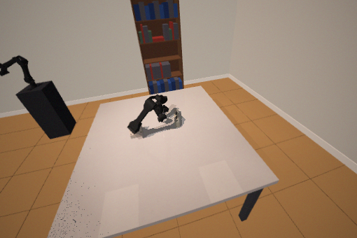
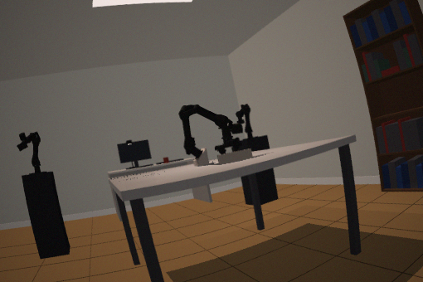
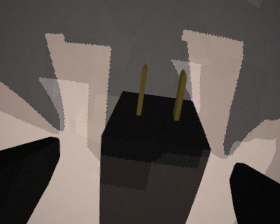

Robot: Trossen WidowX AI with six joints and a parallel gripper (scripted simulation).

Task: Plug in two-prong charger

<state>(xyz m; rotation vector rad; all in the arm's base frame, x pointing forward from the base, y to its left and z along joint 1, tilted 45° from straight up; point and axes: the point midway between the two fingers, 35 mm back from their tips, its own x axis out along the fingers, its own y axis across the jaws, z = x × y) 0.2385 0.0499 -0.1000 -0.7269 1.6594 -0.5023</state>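
Note:
The dark two-prong charger (image 3: pixel 150 185) lies on the table in the wrist view, its two brass prongs pointing to the top of the view. My gripper (image 3: pixel 147 162) (image 1: pixel 162 120) (image 2: pixel 221 149) is open and low over the table, one black fingertip on each side of the charger. Gaps show between the fingertips and the charger's sides. The pale power strip (image 2: pixel 235 157) stands on the table beside the gripper in the exterior view. It is small in the top view, and its outlets cannot be made out. The wrist view does not show it. The charger cannot be made out in the top and exterior views.
The white table (image 1: pixel 168 169) (image 2: pixel 166 184) bears the arm's base, left of the power strip in the top view. Arm shadows fall around the strip and the charger. A bookcase (image 1: pixel 162 57), a black pedestal with another arm (image 1: pixel 45 110) and a monitor (image 2: pixel 133 151) stand away from the work area.

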